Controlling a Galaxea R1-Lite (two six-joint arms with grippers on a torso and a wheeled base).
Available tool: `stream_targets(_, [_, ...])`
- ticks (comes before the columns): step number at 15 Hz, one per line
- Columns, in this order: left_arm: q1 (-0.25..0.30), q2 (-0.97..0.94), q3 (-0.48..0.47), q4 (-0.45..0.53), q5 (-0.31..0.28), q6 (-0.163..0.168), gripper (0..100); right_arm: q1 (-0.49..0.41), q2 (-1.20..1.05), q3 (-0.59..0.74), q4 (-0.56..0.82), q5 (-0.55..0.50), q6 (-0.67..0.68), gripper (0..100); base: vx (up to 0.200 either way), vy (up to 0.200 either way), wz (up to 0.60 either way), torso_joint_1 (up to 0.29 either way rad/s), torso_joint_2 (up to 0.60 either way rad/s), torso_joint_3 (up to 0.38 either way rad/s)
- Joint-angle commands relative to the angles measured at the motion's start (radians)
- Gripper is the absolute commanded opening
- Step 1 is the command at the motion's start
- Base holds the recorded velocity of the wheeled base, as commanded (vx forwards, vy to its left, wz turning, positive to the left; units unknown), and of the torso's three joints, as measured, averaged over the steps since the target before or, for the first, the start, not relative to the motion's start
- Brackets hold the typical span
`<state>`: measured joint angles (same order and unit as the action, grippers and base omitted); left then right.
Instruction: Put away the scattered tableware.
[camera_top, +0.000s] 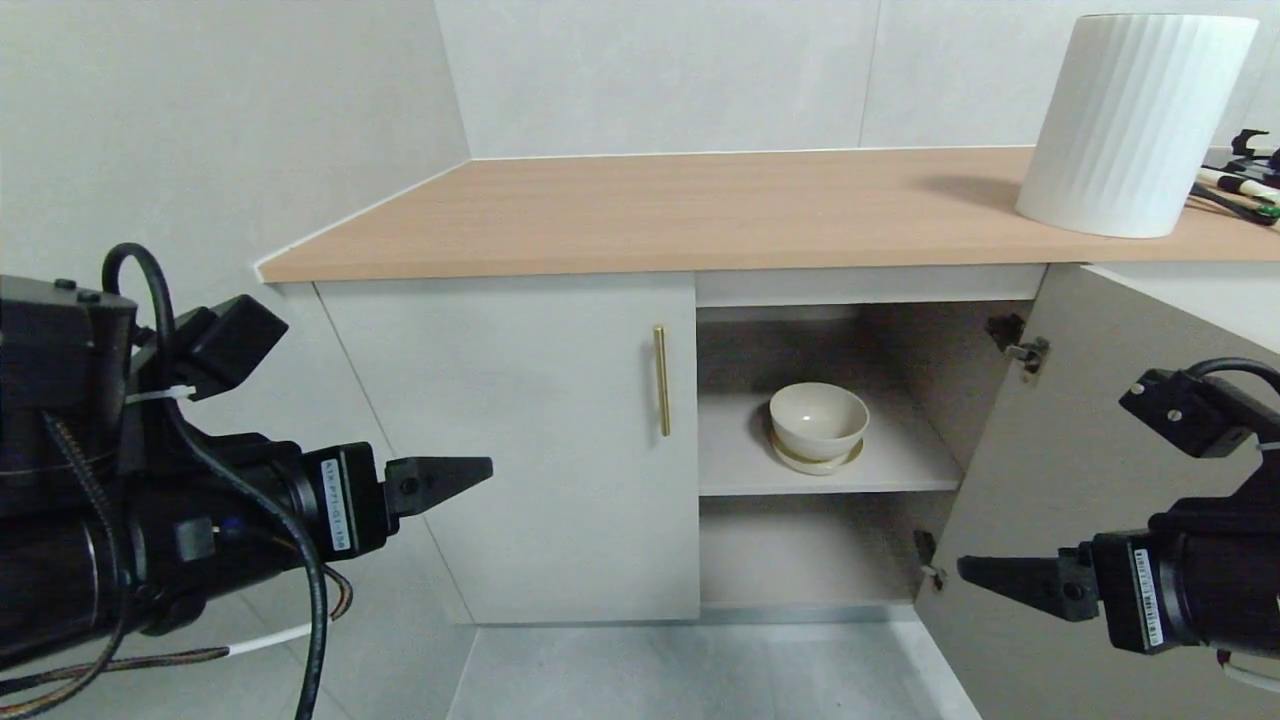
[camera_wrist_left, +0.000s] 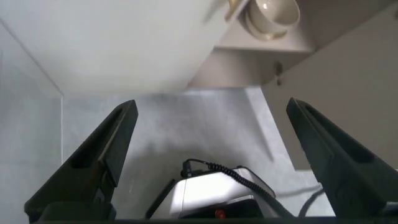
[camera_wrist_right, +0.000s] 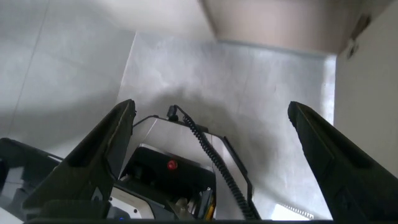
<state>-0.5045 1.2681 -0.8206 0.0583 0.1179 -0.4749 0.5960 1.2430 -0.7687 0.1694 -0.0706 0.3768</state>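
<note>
A pale grey floor cabinet (camera_top: 520, 440) under a light wooden countertop (camera_top: 700, 210) has its left door closed and its right door (camera_top: 1000, 450) swung wide. On the middle shelf (camera_top: 900, 462), at 3 o'clock from the slim gold bar handle (camera_top: 661, 380), a round cream ceramic bowl (camera_top: 818, 418) stands upright with its mouth up, nested on a cream saucer (camera_top: 815, 463). Being round, the bowl has no long axis. Nothing can be seen inside it. A white ribbed cylinder (camera_top: 1135, 120) stands on the counter at 1 o'clock from the bowl. The left gripper (camera_top: 440, 478) hangs at 8 o'clock from the handle, apart from the closed door, jaws spread wide and holding nothing. The right gripper (camera_top: 1000, 578) sits at 5 o'clock from the bowl beside the open door, jaws likewise wide and bare
</note>
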Motion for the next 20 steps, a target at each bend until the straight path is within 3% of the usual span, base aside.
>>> stream_targets(1, [0.000,0.007,0.001,0.000,0.000,0.001,100,0.001,0.004,0.003,0.001,0.000,-0.001,100,-0.200,0.000,0.00,0.002,0.00,0.002])
stream_targets(12, [-0.003,0.008,0.006,0.000,-0.001,0.001,100,0.002,0.013,0.012,0.001,0.000,-0.004,100,-0.200,0.000,0.00,0.001,0.00,0.001])
stream_targets(20, [-0.003,0.014,0.005,0.000,-0.001,0.001,100,0.001,0.015,0.014,0.001,0.000,-0.004,100,0.000,0.000,0.00,0.000,0.00,0.000])
